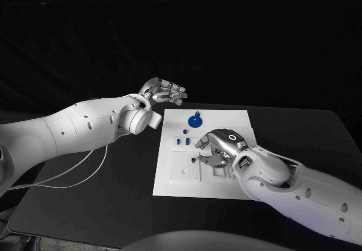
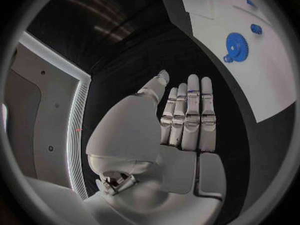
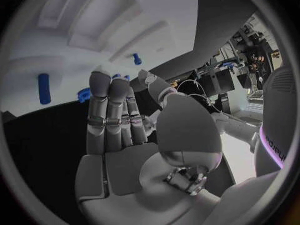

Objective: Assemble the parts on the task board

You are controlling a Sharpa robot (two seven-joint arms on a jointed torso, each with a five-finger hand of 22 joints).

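Two hands of mine are over the table. My left hand (image 1: pixel 165 92) hovers off the far left corner of the task board (image 1: pixel 226 115), fingers straight and together, holding nothing. My right hand (image 1: pixel 220 149) hovers over the board, fingers extended side by side, nothing in them. A blue gear (image 1: pixel 195 121) lies between my hands, small blue pegs (image 1: pixel 182 140) just beside my right fingertips.
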